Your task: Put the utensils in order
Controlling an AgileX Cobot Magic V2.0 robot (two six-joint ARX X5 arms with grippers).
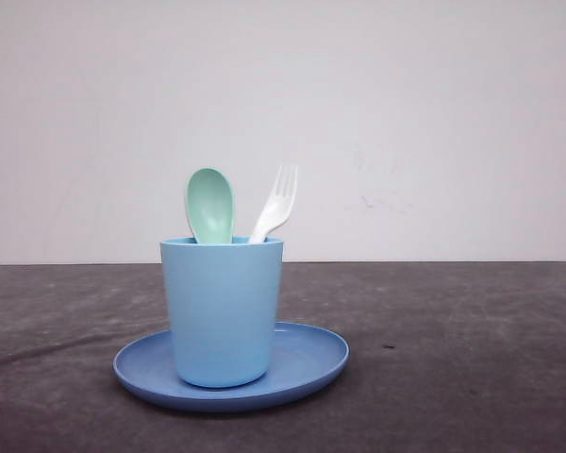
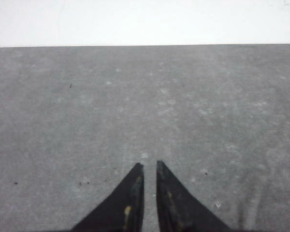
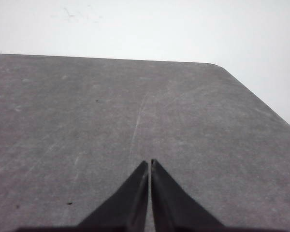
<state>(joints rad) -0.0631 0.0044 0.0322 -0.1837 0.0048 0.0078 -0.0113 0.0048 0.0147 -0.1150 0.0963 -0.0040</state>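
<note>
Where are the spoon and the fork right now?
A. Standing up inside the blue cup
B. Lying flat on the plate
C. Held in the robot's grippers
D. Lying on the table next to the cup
A. In the front view the mint-green spoon and the white fork stick up out of the light-blue cup, which stands on the blue plate.

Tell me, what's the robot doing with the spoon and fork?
Nothing is being held right now. The mint-green plastic spoon and small white plastic fork stand together in the light-blue cup, which sits on the round blue plate. The left gripper and right gripper are shut and empty above the bare grey table.
</note>
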